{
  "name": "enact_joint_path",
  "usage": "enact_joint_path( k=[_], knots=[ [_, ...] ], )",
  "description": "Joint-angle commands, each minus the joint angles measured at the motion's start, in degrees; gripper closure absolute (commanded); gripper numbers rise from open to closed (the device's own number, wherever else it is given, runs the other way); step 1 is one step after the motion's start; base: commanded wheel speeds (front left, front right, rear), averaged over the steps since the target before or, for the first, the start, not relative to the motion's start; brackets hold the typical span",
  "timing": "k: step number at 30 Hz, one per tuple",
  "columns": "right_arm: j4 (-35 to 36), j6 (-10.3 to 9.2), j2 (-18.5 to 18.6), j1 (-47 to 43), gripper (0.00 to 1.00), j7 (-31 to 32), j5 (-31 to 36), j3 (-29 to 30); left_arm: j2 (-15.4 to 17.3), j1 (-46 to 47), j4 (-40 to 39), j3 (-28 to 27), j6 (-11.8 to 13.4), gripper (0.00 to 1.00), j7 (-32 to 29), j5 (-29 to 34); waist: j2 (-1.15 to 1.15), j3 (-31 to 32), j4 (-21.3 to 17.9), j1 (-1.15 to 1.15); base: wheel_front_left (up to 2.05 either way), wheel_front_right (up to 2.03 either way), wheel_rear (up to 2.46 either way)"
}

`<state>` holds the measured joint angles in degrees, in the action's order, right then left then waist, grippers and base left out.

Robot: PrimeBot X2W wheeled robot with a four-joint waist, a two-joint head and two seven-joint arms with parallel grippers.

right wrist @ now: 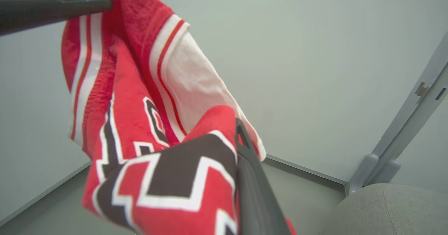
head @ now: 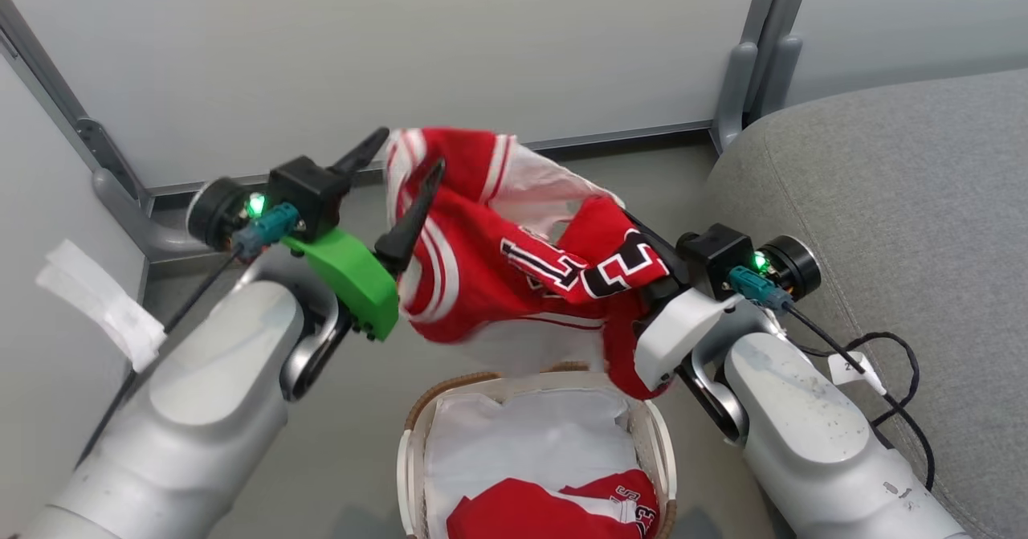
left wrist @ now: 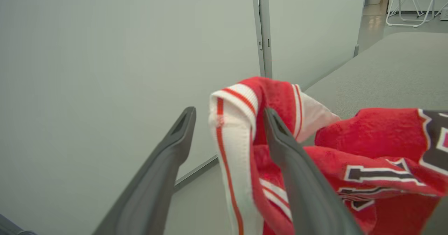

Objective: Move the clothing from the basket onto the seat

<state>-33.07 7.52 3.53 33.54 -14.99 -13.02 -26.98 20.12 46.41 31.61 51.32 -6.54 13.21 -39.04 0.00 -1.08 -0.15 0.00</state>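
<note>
Down low, a dull grey floor [head: 353, 410] runs up to pale wall panels [head: 401, 41] joined by grey metal posts [head: 763, 41]. The seat [head: 899, 202], a broad grey cushion with a rounded edge, fills the right side of the head view, and a black cable [head: 891, 362] from the right arm lies across it. The basket [head: 408, 451] stands on the floor between the two forearms, just beside the seat's front edge. A white sheet [head: 522, 443] lines it, and the other red garment [head: 522, 515] lies crumpled in its near end.

The red garment [head: 482, 266] hangs in the air above the basket, stretched between the two arms, with its lettering facing the head camera.

The left gripper [head: 411, 148] is spread wide. In the left wrist view the garment's white-striped edge hangs down between its two fingers [left wrist: 168, 158] and rests against the right-hand one. Nothing is pinched there.

The right gripper [head: 638, 234] is closed on the red garment at the end with the large dark numerals. The cloth folds over it, so the right wrist view shows one dark finger [right wrist: 252, 182] and fabric covering the other. This end of the garment is near the seat's edge but not over it.
</note>
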Motion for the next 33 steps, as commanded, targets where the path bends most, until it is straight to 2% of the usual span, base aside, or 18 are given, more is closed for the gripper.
enact_joint_path(
  k=[1, 9, 19, 28, 33],
  knots=[
    [0.4, -0.06, 0.1, -0.7, 1.00, -0.3, 0.6, 1.3, -0.4, -2.1, 0.2, 0.0, -0.2, 0.00, 0.6, -0.6, 0.00, 0.0, 0.0, 0.00, 0.00, 0.00, 0.00],
    [1.5, -0.06, 0.1, -1.5, 1.00, -0.3, 3.2, 8.9, -1.4, -9.7, 0.1, -0.6, -0.1, 0.00, 1.7, -2.5, 0.00, -0.7, 0.1, 0.00, 0.00, 0.00, 0.00],
    [3.8, -0.06, 0.7, -3.4, 1.00, -0.3, 5.6, 17.4, -4.3, -16.8, -3.8, -4.8, 1.2, 0.00, 2.0, 0.7, 0.00, -1.8, -0.3, 0.00, 0.00, 0.00, 0.00],
    [4.9, -0.06, 1.1, -5.0, 1.00, -0.3, 6.8, 19.6, -6.5, -22.4, -6.3, -8.9, 0.5, 0.00, 2.0, 6.1, 0.00, -2.6, -0.9, 0.00, 0.00, 0.00, 0.00],
    [5.7, -0.06, 1.7, -4.9, 1.00, -0.3, 7.3, 20.2, -7.6, -23.9, -8.0, -11.2, 0.1, 0.00, 2.0, 8.2, 0.00, -3.6, -3.0, 0.00, 0.00, 0.00, 0.00]
  ],
)
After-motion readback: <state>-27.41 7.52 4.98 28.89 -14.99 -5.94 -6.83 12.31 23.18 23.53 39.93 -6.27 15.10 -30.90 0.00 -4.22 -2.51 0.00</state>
